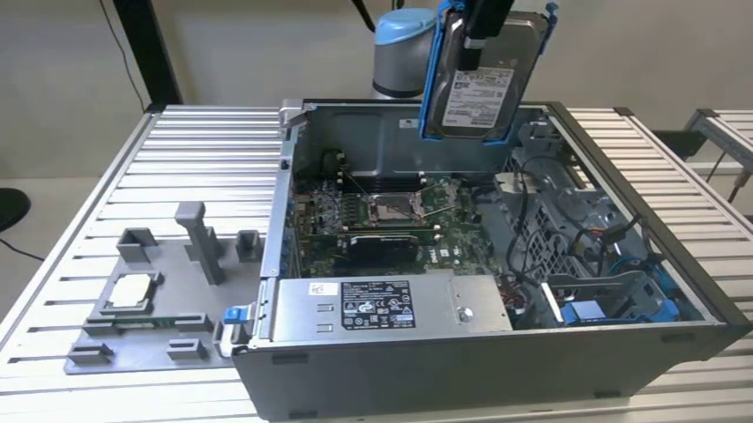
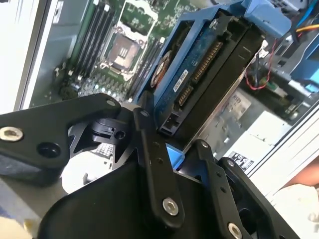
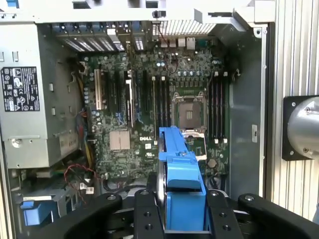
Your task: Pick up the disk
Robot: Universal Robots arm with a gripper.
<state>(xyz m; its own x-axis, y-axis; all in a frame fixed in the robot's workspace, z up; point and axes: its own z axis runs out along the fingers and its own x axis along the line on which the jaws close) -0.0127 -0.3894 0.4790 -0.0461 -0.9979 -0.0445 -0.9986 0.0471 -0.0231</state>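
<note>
Nearest us in the exterior view, we see the open computer case (image 1: 471,370) lying on the slatted metal table (image 1: 200,159). Along its front wall sits the grey power supply box (image 1: 389,304) with a black-and-white label. Behind it lies the green motherboard (image 1: 389,220) with its bare processor socket (image 1: 391,208), and toward the exterior view's right a drive cage (image 1: 612,291) with blue plastic parts and loose cables. Beside the case, toward the exterior view's left, a grey fixture tray (image 1: 141,308) holds a small square silver chip (image 1: 130,291).

Farther back and above the case, we find the disk (image 1: 477,92) lifted clear, hanging upright with its white label facing us and its blue bracket (image 1: 432,79) framing the edges. The gripper (image 1: 482,31) pinches it from above, fingers pressed against the two faces. In the second wrist view the black fingers (image 2: 154,164) clamp the drive's end. The arm reaches down from above the case's far wall.
</note>
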